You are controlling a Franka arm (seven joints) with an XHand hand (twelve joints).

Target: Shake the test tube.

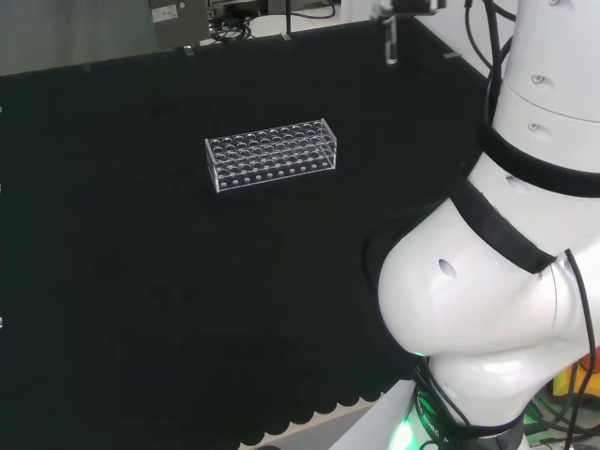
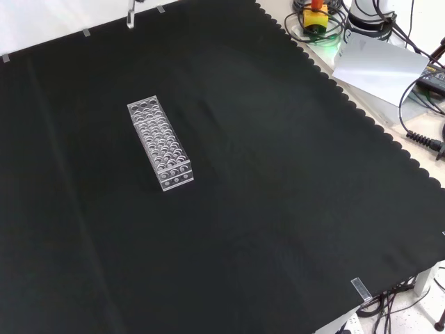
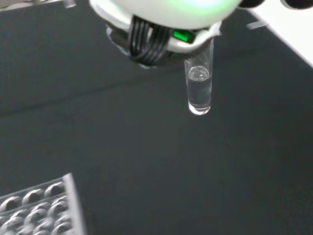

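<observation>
A clear test tube (image 3: 199, 85) with a little clear liquid in its rounded bottom hangs upright in the air over the black cloth. Its top is tucked under the blurred white part of the hand (image 3: 161, 19), which holds it. In the head view the test tube (image 1: 391, 42) hangs from the hand (image 1: 410, 6) at the top edge, far beyond the rack. The front view shows the tube's lower end (image 2: 130, 18) at the top left edge. A clear plastic test tube rack (image 1: 271, 155) (image 2: 160, 144) (image 3: 36, 210) stands on the cloth with no tubes in it.
The arm's white links (image 1: 506, 272) stand at the right of the head view. Past the cloth's scalloped edge in the front view lie a white sheet (image 2: 379, 66), a yellow and red button (image 2: 315, 15) and cables (image 2: 424, 142).
</observation>
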